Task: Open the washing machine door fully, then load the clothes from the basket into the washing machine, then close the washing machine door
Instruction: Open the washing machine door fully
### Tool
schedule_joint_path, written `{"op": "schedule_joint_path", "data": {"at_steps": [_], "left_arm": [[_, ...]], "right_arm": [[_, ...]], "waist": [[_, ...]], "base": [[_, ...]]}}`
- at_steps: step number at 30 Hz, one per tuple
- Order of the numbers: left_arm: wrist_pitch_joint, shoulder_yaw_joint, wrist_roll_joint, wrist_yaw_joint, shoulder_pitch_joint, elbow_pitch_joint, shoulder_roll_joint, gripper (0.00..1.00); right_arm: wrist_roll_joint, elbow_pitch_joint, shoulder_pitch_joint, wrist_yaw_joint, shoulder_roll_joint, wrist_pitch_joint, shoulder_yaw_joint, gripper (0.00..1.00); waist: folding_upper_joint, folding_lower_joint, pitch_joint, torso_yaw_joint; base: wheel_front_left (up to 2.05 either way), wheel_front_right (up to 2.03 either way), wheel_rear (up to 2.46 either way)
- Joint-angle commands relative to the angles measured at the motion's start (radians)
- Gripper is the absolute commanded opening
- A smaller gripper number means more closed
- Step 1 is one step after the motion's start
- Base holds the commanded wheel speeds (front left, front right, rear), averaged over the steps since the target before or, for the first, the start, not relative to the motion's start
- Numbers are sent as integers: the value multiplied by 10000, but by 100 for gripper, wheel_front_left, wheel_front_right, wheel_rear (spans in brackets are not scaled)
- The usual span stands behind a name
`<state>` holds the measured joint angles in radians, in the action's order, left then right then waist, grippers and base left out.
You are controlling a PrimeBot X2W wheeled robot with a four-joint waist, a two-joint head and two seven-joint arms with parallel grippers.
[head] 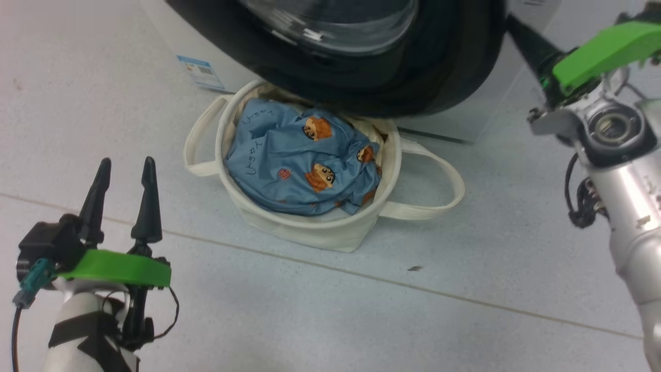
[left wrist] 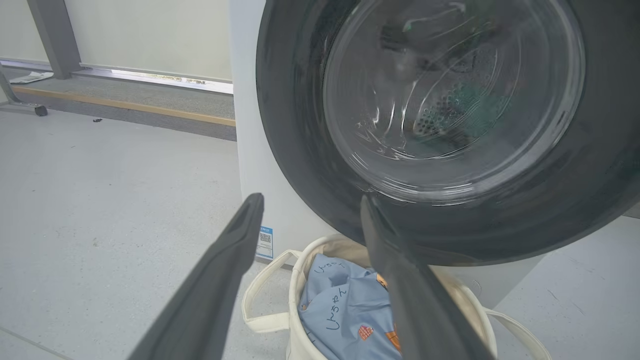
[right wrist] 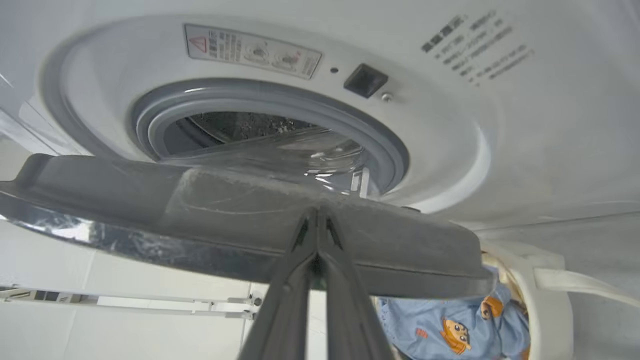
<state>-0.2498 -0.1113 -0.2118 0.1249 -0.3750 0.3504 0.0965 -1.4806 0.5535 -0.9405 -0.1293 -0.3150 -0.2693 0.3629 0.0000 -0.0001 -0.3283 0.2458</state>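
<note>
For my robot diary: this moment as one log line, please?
door: open | right jaws: shut, at door rim | left jaws: open | clothes: in basket

I count one washing machine (right wrist: 450, 130) and one round door (head: 439, 62) on it. There is one basket (head: 310, 227) with two strap handles (head: 444, 181). It holds one heap of blue clothes (head: 289, 170); I cannot tell how many pieces make it up. Three cartoon faces (head: 320, 178) show on the cloth in my head view. The machine's front carries one blue-and-white sticker (head: 200, 71), one warning label (right wrist: 250, 50), one block of grey text (right wrist: 475, 45) and one dark square latch hole (right wrist: 365, 80). I have two grippers, one left gripper (head: 127, 163) and one right gripper (right wrist: 317, 212), each with two dark fingers (head: 147, 201). One seam line (head: 361, 274) crosses the floor (head: 77, 103).
</note>
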Motion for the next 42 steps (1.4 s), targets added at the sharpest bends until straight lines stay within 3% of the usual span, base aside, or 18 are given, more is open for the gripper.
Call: {"op": "schedule_joint_path", "data": {"at_steps": [1, 4, 9, 13, 24, 33, 42], "left_arm": [[-120, -396, 129, 57, 70, -232, 408, 100], [-120, -405, 141, 57, 107, -207, 423, 100], [-120, -290, 137, 57, 89, -168, 427, 100], [-120, -278, 78, 57, 79, -126, 448, 100], [-120, -432, 162, 57, 97, -90, 420, 100], [-120, -788, 206, 57, 616, -57, 538, 100], [-120, -1288, 195, 57, 1265, -155, 770, 100]], "right_arm": [[-270, -524, 334, -14, 226, -269, 245, 0], [-254, -722, 547, -14, 27, 132, 68, 0], [770, -672, 350, -14, -250, 1835, 53, 0], [1055, -449, -65, -14, -215, 2230, 391, 0], [921, 102, -883, -14, -49, 1285, 1557, 0], [717, -1148, -29, -14, -110, -186, 3048, 0], [894, -2720, 773, -14, -120, -625, 4116, 0]], "waist": [[0, 1, 198, -163], [0, 1, 279, -207], [0, 1, 221, -98], [0, 1, 113, 84], [0, 1, 159, 255], [0, 1, 881, -41], [0, 1, 1439, 87]], "base": [[0, 0, 0], [0, 0, 0], [0, 0, 0], [0, 0, 0], [0, 0, 0], [0, 0, 0], [0, 0, 0]]}}
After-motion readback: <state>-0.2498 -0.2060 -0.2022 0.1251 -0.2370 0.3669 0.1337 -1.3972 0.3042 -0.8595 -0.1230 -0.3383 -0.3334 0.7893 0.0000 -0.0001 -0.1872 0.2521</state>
